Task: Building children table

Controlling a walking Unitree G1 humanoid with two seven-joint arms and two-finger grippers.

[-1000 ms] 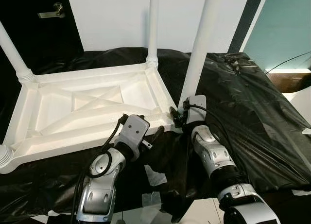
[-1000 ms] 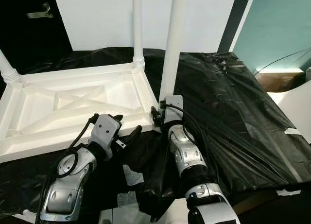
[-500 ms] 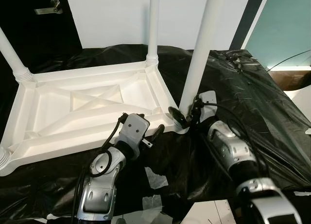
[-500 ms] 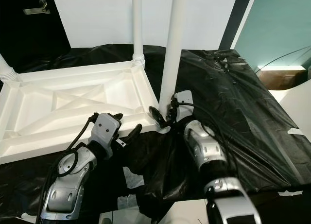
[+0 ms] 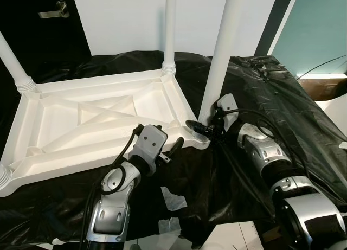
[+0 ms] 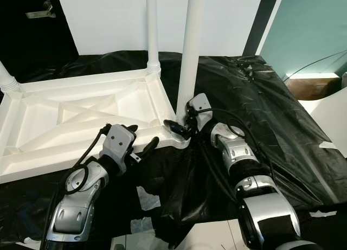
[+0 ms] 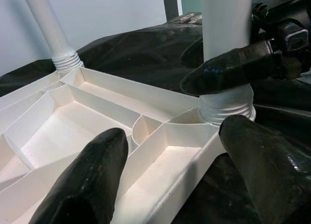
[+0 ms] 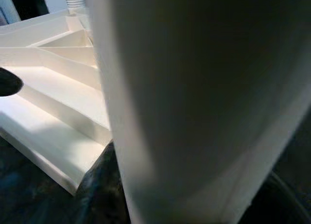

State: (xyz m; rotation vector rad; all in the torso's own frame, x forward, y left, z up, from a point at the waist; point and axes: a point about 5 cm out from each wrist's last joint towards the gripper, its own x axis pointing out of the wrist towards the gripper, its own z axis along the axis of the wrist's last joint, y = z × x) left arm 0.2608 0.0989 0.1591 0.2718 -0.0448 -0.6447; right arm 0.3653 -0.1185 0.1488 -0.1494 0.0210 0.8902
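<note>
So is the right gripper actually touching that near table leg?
Touching. In the left wrist view a finger of the right gripper presses against the near leg just above its threaded base.

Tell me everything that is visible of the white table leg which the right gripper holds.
The table leg is a smooth white round post, plastic by its look, with a ribbed collar at its base. It stands upright in the near right corner socket of the upside-down tabletop, its upper end out of frame. The right gripper has its black fingers around the base. Black sheeting lies beneath.
</note>
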